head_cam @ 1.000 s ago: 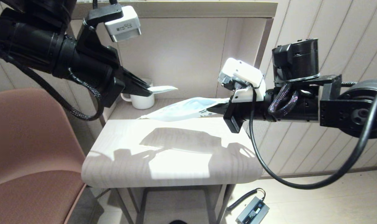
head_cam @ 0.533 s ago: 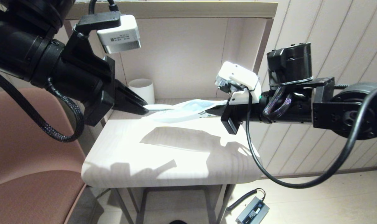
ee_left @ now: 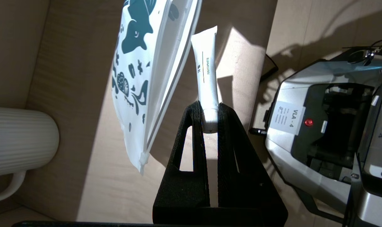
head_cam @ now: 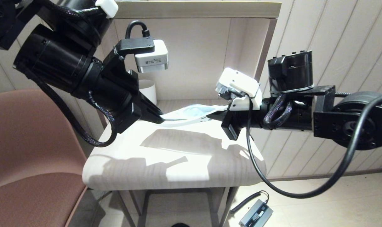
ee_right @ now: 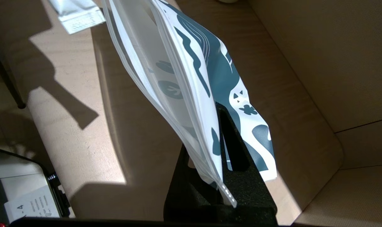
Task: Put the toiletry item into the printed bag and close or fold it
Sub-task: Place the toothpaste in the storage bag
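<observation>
The toiletry item [ee_left: 205, 75] is a small white toothpaste tube. My left gripper [ee_left: 209, 108] is shut on its cap end. Its flat crimped end [ee_right: 77, 17] points at the printed bag's mouth and lies beside the zip edge, outside the bag. The printed bag [head_cam: 191, 112] hangs above the table, white with teal prints [ee_left: 137, 47]. My right gripper [head_cam: 213, 115] is shut on one corner of it [ee_right: 206, 126]. The bag's mouth gapes open a little toward the left gripper [head_cam: 160, 119].
A white ribbed mug [head_cam: 147, 90] stands at the back of the pale wooden table [head_cam: 178, 170], behind the left arm. Alcove walls and a shelf enclose the back. A pink chair [head_cam: 27, 148] is at the left. A grey device [head_cam: 255, 215] lies on the floor.
My left gripper has moved right and lower with the tube, up to the bag's open edge. The right gripper has shifted slightly left with the bag.
</observation>
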